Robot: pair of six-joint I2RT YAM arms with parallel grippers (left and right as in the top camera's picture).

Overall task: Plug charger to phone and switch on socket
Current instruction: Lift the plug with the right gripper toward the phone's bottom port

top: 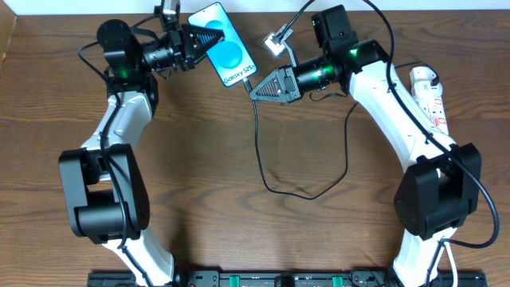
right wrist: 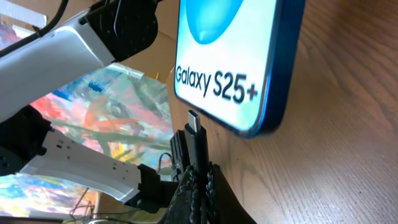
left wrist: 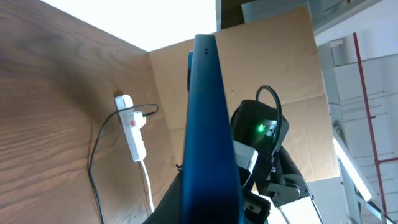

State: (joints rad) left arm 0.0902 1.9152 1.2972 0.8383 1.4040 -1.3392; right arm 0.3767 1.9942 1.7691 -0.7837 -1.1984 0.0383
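Note:
My left gripper (top: pixel 194 41) is shut on the phone (top: pixel 225 49), holding it lifted and tilted at the table's back; its blue screen reads "Galaxy S25+". In the left wrist view the phone (left wrist: pixel 208 124) shows edge-on between the fingers (left wrist: pixel 208 214). My right gripper (top: pixel 259 86) is shut on the charger's black connector tip (right wrist: pixel 194 123), which sits just below the phone's bottom edge (right wrist: pixel 249 74), a small gap apart. The black cable (top: pixel 267 179) loops across the table to the white socket strip (top: pixel 431 100) at far right, where its plug head (left wrist: pixel 126 102) sits.
The socket strip also shows in the left wrist view (left wrist: pixel 135 134) with its white cord (left wrist: pixel 148 186). A cardboard wall (left wrist: pixel 292 68) stands behind the table. A small white fitting (top: pixel 276 40) hangs near the right arm. Arm bases stand at the front edge.

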